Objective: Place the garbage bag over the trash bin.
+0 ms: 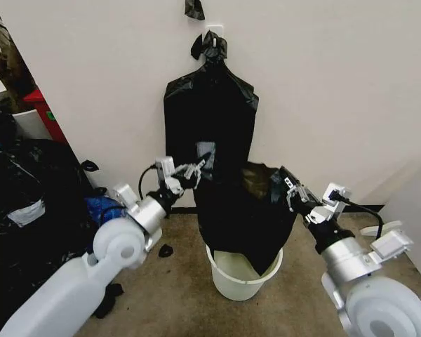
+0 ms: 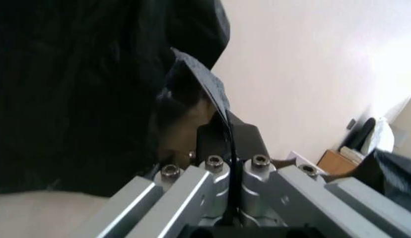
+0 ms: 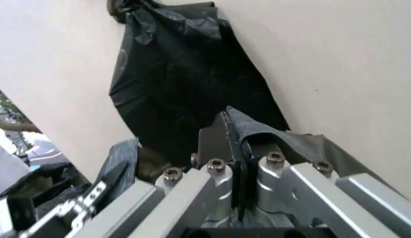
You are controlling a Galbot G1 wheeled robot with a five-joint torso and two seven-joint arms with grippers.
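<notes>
Both jaws clamped on garbage bag (image 1: pixel 242 210)

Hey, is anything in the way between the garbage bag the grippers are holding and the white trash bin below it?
Nothing visible. The garbage bag hangs between the left gripper and right gripper, its lower end already dipping inside the trash bin rim. The hanging bundle of black bags is behind, against the wall.

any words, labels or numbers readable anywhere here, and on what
None can be read.
The garbage bag, pinched by the left tool and right tool above the trash bin, is plain black.
The red container by the wall has a small green mark, too blurred to read.
</notes>
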